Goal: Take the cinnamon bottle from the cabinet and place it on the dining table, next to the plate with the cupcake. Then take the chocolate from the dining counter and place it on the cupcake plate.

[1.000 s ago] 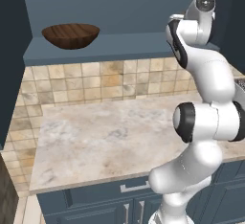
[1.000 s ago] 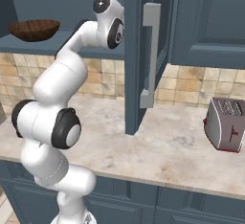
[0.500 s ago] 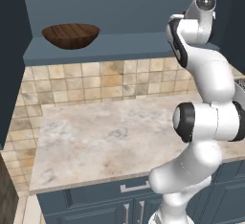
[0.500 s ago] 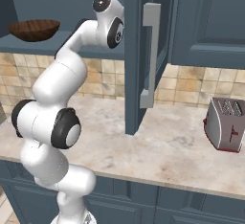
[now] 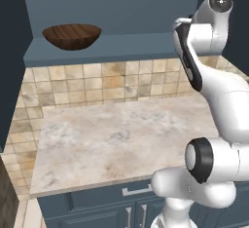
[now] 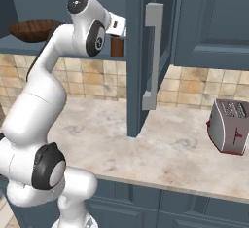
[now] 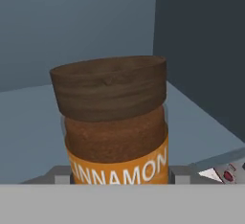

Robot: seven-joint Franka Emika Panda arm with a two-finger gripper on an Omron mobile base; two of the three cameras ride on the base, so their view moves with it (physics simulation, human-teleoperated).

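While my arm reaches up to the cabinet (image 6: 146, 8), my gripper (image 7: 119, 176) draws back out of the shelf niche w/ the cinnamon bottle (image 7: 115, 122) between its fingers (image 7: 61, 174). Hand view: bottle upright, dark brown cap on top, orange label reading "INNAMON" low on the body, one grey finger tip at each side of the label, both right against it. Jaws part-closed, clamped on the bottle's body. Bottle is lifted off the blue-grey shelf floor as far as I can tell; base hidden behind the tips.

Right base view: bottle (image 6: 116, 46) shows as a small brown cylinder just beyond my wrist, in front of the shelf's front edge, beside the open cabinet door (image 6: 141, 76) w/ its long grey handle (image 6: 153, 56). Wooden bowl (image 6: 31, 29) on the shelf, well apart, far side of my arm. Toaster (image 6: 228, 127) on the marbled worktop (image 6: 170, 149) below, off to the other side, near the tiled backsplash (image 6: 194, 88).

Left base view: bowl (image 5: 72, 36) on shelf, worktop (image 5: 112, 139) below; my upper arm covers the bottle.
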